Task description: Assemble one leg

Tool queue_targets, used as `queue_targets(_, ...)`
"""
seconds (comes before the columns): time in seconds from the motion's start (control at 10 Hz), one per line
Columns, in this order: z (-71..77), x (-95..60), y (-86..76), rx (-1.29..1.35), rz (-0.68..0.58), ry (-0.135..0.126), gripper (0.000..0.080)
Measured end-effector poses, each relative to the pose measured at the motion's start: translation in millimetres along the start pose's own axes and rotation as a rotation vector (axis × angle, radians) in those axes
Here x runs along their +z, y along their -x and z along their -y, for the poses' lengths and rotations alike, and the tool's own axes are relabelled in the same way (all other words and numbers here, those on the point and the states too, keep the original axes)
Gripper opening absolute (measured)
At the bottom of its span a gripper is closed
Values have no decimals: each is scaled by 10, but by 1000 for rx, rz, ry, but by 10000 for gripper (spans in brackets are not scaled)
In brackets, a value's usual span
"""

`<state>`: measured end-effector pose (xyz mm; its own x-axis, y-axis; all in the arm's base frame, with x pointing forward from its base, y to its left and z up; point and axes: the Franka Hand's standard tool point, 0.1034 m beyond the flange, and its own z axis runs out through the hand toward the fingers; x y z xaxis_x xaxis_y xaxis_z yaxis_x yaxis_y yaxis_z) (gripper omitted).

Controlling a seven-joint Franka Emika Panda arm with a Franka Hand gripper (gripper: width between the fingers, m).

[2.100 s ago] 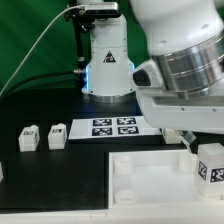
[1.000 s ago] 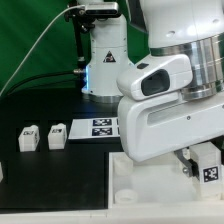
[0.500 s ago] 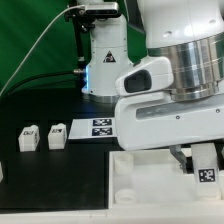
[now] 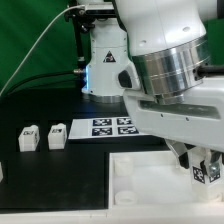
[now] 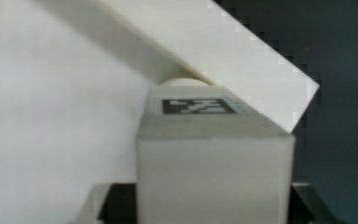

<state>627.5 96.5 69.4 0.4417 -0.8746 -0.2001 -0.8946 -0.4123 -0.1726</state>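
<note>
White leg [image 5: 208,160] w/ blk-wht tag; white panel [image 4: 150,170]; black table [image 4: 60,175].

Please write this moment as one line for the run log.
step: assemble one leg | gripper: shut on leg | position: over white panel, exterior view's right | two spare legs on table, untouched | seating: cannot tell

No words or numbers can be read; only black-and-white square tags show, on the marker board [image 4: 112,126], the leg [image 5: 208,150] and 2 small blocks [image 4: 43,136].

Pincer [image 4: 200,160] fingertips visible — leg [image 4: 206,172] cut by frame edge.
</note>
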Motion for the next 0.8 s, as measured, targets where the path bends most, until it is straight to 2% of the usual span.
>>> queue_targets(0.1, -13, 5, 25, 88, 3, 1, 294)
queue_targets(0.3, -20, 6, 35, 55, 0, 3, 294)
queue_targets(0.4, -19, 9, 42, 36, 1, 4, 446)
queue_targets(0.5, -16, 6, 52, -24, -2, 6, 446)
queue_targets(0.6, 6, -18, 93, -238, -10, 7, 571)
queue_targets(0.7, 66, -55, 191, -448, -31, 11, 633)
queue_targets(0.8, 107, -75, 278, -625, -43, 25, 645)
